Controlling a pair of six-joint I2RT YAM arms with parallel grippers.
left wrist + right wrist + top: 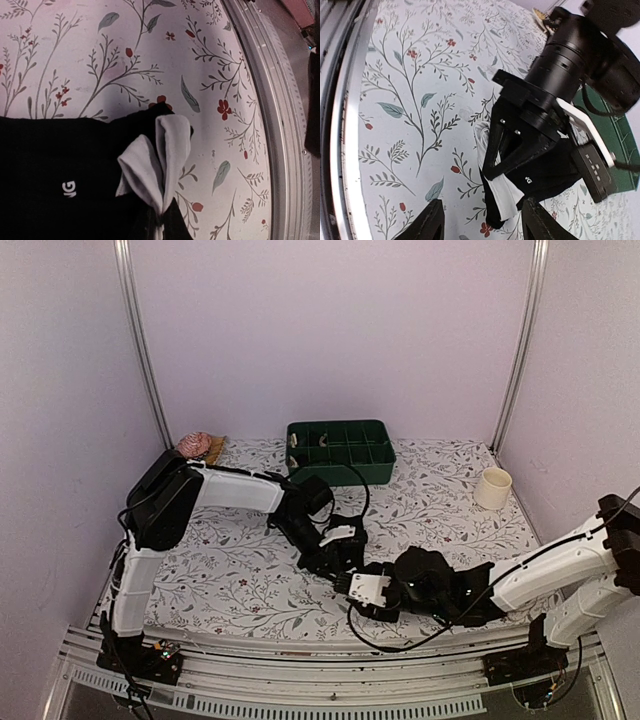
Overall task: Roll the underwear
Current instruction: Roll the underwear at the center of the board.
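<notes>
We held the left tool (504, 172) shut on a white fold of the underwear (50, 170), lying at the front middle of the tabletop (220, 570), likely to anchor it, while our right tool (482, 223) hovered beside it, jaws apart and empty, seemingly ready to roll.

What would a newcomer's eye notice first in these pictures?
First, near the front edge of the table, the left end effector is pinched shut on the black underwear, where a white fold sticks out, while the right end effector stands open beside it. Next, the green compartment tray at the back and the cream cup at the back right.
</notes>
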